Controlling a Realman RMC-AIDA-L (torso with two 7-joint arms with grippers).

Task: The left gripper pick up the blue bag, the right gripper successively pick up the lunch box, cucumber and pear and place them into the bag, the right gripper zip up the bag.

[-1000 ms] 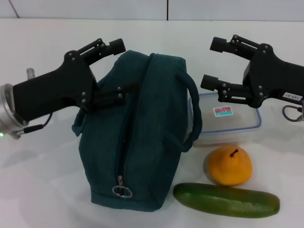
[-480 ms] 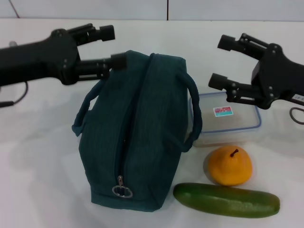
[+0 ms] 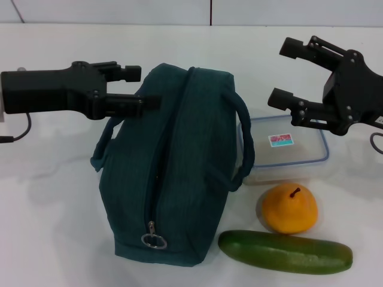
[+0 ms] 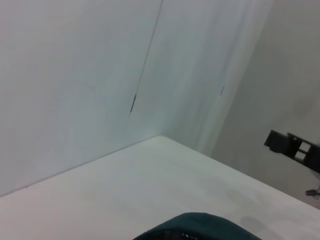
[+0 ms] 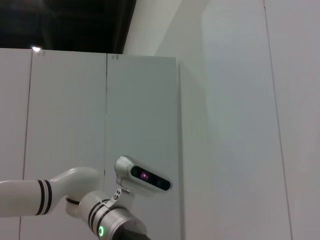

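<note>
We count one bag, one box, one pear, one cucumber, and both left gripper and right gripper spread wide, empty.

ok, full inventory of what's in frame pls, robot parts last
bag: 1, dark teal-blue, centre of table, zipper pull at near end
lunch box: 1, clear with blue-rimmed lid, right of bag
pear: 1, yellow-orange, in front of lunch box
cucumber: 1, green, nearest edge, right of bag
table: 1, white
left gripper: 1, black, open, at bag's far left top
right gripper: 1, black, open, above lunch box
</note>
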